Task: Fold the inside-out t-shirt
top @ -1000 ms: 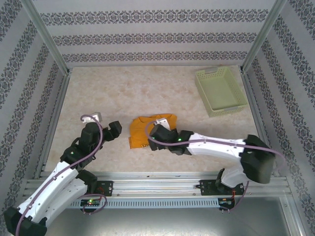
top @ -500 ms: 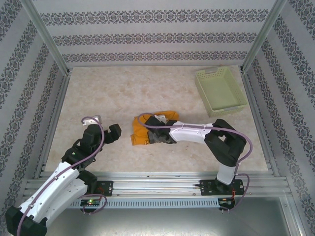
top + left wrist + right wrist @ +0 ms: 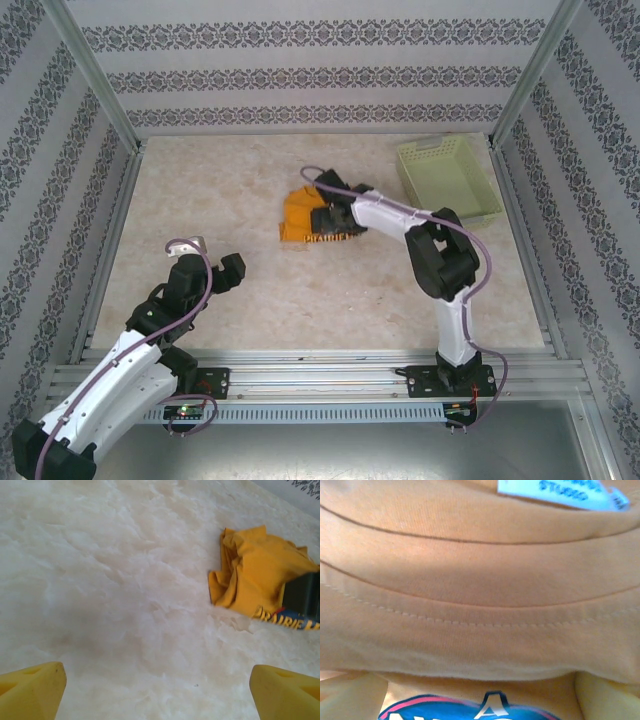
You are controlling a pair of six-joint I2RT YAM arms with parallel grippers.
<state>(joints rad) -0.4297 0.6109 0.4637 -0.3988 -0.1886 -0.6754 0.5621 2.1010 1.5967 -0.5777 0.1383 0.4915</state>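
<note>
The t-shirt (image 3: 297,215) lies bunched on the table (image 3: 220,190). Relative to it: crate (image 3: 450,185) to the right, slightly behind; right gripper (image 3: 322,220) over its right half; left gripper (image 3: 232,270) — left and nearer — well apart.

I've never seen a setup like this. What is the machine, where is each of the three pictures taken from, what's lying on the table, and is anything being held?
The machine is two white robot arms, a left arm and a right arm, bolted at the near edge of a table. The wide picture looks down from above and behind them; the other two come from a camera on each wrist. On the table lie a bunched orange-yellow t-shirt and a pale green basket. The left end effector hangs open over bare table, holding nothing. The right end effector is pressed into the t-shirt, so its camera sees cloth and a label close up; its fingers stand wide apart, open, not clamped.
</note>
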